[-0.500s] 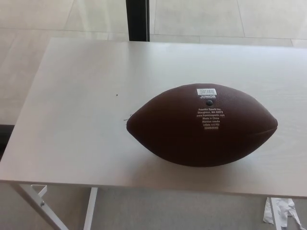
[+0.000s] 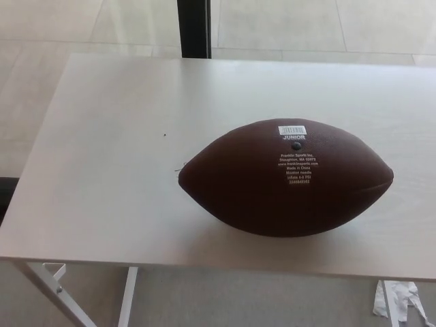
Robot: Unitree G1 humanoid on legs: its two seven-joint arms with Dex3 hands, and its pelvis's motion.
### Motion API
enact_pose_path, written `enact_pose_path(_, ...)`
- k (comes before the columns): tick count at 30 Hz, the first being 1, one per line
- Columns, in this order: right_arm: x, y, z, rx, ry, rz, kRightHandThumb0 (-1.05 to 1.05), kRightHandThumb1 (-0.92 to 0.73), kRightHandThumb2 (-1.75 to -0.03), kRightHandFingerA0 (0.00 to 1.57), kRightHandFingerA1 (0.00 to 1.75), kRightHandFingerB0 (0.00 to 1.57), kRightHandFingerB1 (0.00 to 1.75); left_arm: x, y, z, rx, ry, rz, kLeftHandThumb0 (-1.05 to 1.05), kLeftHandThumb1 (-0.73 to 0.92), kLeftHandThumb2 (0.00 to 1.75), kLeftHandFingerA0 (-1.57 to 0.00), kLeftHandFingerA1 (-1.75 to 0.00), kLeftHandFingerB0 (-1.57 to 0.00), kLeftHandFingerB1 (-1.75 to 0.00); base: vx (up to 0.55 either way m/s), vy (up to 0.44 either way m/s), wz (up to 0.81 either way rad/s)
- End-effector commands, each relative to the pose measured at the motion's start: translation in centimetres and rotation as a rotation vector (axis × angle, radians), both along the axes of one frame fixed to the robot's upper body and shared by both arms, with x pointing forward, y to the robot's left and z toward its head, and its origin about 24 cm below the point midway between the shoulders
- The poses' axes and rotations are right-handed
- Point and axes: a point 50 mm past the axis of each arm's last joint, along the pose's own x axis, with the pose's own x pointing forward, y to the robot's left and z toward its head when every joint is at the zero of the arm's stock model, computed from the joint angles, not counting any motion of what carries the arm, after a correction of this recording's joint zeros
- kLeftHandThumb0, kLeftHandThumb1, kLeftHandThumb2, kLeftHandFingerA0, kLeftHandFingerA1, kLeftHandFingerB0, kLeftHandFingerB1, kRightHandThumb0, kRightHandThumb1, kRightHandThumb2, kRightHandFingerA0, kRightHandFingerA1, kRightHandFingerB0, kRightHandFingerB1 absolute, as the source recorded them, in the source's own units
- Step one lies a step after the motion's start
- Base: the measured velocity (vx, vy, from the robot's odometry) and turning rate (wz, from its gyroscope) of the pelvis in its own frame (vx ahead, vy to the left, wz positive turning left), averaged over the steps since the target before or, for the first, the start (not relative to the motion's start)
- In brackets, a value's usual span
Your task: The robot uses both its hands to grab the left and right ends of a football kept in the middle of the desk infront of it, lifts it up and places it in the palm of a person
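A pale wood-grain desk (image 2: 102, 170) fills most of the view — its white metal leg (image 2: 58, 289) angles down at seven o'clock. A dark vertical post (image 2: 194, 28) rises beyond the far edge at twelve o'clock, over light floor tiles (image 2: 306, 24). At five o'clock lies a crumpled white scrap (image 2: 400, 301) — on grey floor.

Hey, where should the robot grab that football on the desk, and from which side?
Probably at its two pointed ends, one hand coming in from each side. The football lies lengthwise left to right on the desk, so both tips are exposed, and the wide middle looks too broad for one hand.
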Motion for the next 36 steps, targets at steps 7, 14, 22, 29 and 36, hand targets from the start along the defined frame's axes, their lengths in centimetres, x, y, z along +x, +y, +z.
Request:
enact_pose_path(7, 9.7, 12.4, 8.1, 0.108, -0.55, 0.349, -0.9, -0.91, -0.68, 0.41, 0.4, 0.21, 0.33, 11.1, -11.4, 14.8, 0.099, -0.647, -0.221, -0.87, 0.92, 0.73, -0.22, -0.42, -0.13, -0.3, 0.0, 0.0, 0.0)
enact_pose_path(14, 12.8, 16.7, 4.9, 0.297, -0.45, 0.463, -0.93, -0.85, -0.64, 0.29, 0.36, 0.19, 0.27, 13.4, -17.1, 11.7, 0.068, -0.525, -0.394, -0.89, 0.91, 0.75, -0.25, -0.48, -0.18, -0.34, 0.0, 0.0, 0.0)
enact_pose_path(22, 14.1, 18.7, 0.8, 0.401, -0.291, 0.464, -0.87, -0.9, -0.68, 0.28, 0.35, 0.17, 0.26, 14.1, -22.8, 7.1, 0.01, -0.367, -0.548, -0.86, 0.92, 0.76, -0.23, -0.52, -0.18, -0.37, 0.0, 0.0, 0.0)
enact_pose_path(29, 14.5, 19.5, -1.4, 0.416, -0.202, 0.451, -0.85, -0.9, -0.69, 0.36, 0.35, 0.21, 0.28, 13.9, -25.0, 5.6, 0.141, -0.31, -0.642, -0.84, 0.92, 0.86, -0.24, -0.55, -0.21, -0.43, 0.0, 0.0, 0.0)
enact_pose_path(36, 14.2, 20.6, -4.3, 0.358, -0.033, 0.501, -0.87, -0.91, -0.67, 0.38, 0.42, 0.28, 0.29, 12.7, -25.9, 4.5, 0.359, -0.272, -0.78, -0.84, 0.78, 1.18, -0.46, -0.73, -0.22, -0.53, 0.0, 0.0, 0.0)
